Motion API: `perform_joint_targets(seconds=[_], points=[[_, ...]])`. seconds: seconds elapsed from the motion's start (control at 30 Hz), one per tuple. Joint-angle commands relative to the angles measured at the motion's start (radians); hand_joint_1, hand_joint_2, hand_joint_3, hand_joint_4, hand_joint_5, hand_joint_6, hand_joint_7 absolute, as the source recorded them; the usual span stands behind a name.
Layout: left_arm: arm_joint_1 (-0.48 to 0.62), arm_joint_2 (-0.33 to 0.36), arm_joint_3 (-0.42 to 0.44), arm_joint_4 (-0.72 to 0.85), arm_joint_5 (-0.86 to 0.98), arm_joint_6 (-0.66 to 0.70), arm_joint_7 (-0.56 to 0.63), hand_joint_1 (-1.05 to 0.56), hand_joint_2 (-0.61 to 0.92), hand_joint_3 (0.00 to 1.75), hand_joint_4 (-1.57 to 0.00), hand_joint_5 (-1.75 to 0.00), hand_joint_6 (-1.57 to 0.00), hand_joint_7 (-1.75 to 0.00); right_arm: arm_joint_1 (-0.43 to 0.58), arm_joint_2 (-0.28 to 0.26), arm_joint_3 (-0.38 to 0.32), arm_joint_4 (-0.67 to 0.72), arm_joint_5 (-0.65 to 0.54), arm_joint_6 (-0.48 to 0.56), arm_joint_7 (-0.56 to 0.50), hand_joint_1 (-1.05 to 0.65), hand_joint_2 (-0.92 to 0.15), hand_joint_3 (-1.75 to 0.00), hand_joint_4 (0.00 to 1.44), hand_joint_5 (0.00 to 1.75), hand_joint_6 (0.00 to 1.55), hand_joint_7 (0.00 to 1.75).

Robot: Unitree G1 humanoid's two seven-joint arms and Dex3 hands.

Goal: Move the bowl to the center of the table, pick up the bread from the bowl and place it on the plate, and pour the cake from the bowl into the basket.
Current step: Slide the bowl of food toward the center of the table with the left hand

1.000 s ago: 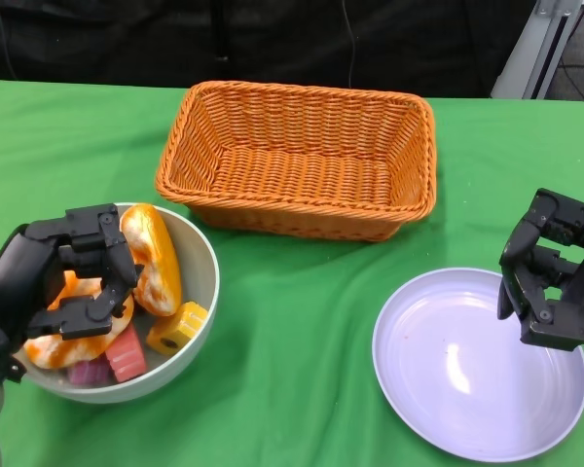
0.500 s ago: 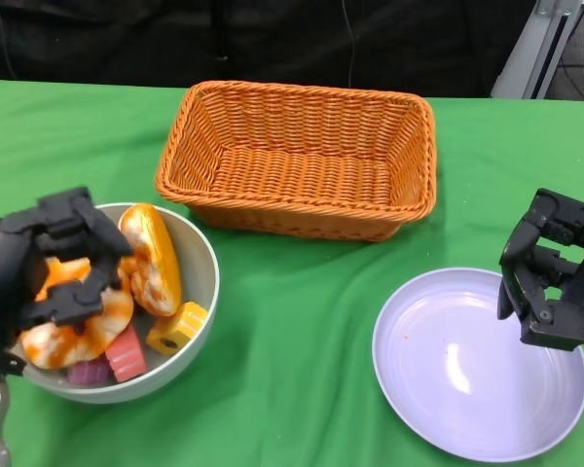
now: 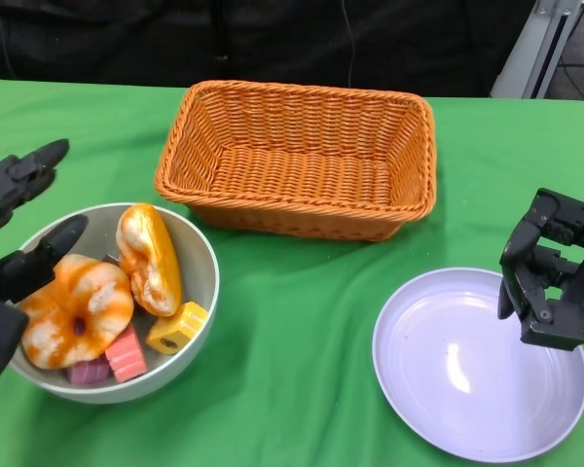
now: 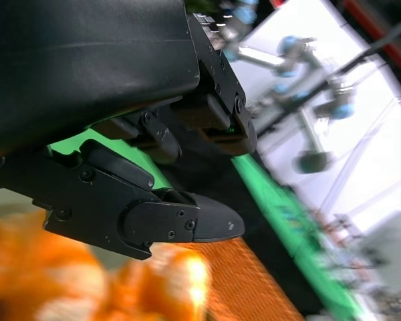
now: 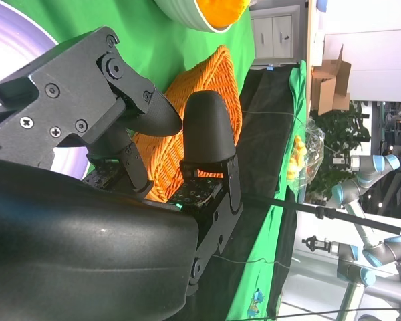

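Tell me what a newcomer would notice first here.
The orange wicker basket stands out at the table's far middle. Next, the bowl at the near left, filled with a ring bread, a long loaf and small cakes. The open left hand hovers at its rim; an empty plate lies near right.

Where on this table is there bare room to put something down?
The green cloth between the bowl and the plate, in front of the basket, is bare. The plate's own surface is empty, though the right robot hand hangs over its far edge. The bowl is crowded with bread and cake pieces.
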State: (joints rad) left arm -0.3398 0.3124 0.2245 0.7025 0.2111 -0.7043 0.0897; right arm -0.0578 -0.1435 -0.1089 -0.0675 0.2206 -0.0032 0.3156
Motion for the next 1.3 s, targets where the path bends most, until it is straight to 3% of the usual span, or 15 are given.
perform_joint_targets(seconds=[0.03,0.37,0.53,0.77,0.93,1.13,1.3], points=[[-0.014,0.045,-0.015,-0.010,0.015,0.105,0.018,-0.74,0.92,0.52,-0.40,0.00,-0.47,0.00,-0.006,-0.013,-0.007,0.000,-0.002,-0.013,-0.003,-0.13,-0.47,-1.29,0.82,1.75,0.66,1.60],[-0.080,0.128,-0.078,0.013,0.013,0.470,-0.066,-0.75,0.92,0.62,-0.26,0.00,-0.30,0.00,-0.010,-0.010,0.000,0.003,-0.010,-0.022,-0.008,-0.13,-0.48,-1.29,0.82,1.75,0.66,1.60],[-0.116,0.152,-0.101,0.028,-0.009,0.611,-0.142,-0.74,0.92,0.62,-0.26,-0.01,-0.27,0.00,-0.011,-0.007,0.000,0.000,-0.013,-0.019,-0.011,-0.12,-0.48,-1.29,0.82,1.75,0.66,1.61],[-0.131,0.172,-0.104,0.036,-0.047,0.682,-0.247,-0.77,0.92,0.62,-0.18,0.00,-0.19,0.00,-0.013,-0.006,0.001,0.004,-0.012,-0.027,-0.008,-0.13,-0.47,-1.28,0.82,1.75,0.65,1.63],[-0.132,0.177,-0.107,0.035,-0.053,0.689,-0.257,-0.78,0.92,0.63,-0.17,0.00,-0.19,0.00,-0.013,-0.006,0.001,0.004,-0.012,-0.027,-0.009,-0.13,-0.47,-1.28,0.82,1.75,0.64,1.63],[-0.158,0.236,-0.186,0.022,-0.018,0.824,-0.403,-0.91,0.92,0.73,-0.10,0.00,-0.18,0.00,-0.015,-0.002,0.005,0.004,-0.015,-0.028,-0.013,-0.14,-0.48,-1.28,0.83,1.75,0.65,1.64],[-0.168,0.251,-0.197,0.013,-0.039,0.878,-0.469,-0.94,0.92,0.74,-0.06,0.00,-0.14,0.00,-0.014,-0.001,0.007,-0.001,-0.017,-0.021,-0.019,-0.13,-0.48,-1.28,0.83,1.75,0.65,1.65]])
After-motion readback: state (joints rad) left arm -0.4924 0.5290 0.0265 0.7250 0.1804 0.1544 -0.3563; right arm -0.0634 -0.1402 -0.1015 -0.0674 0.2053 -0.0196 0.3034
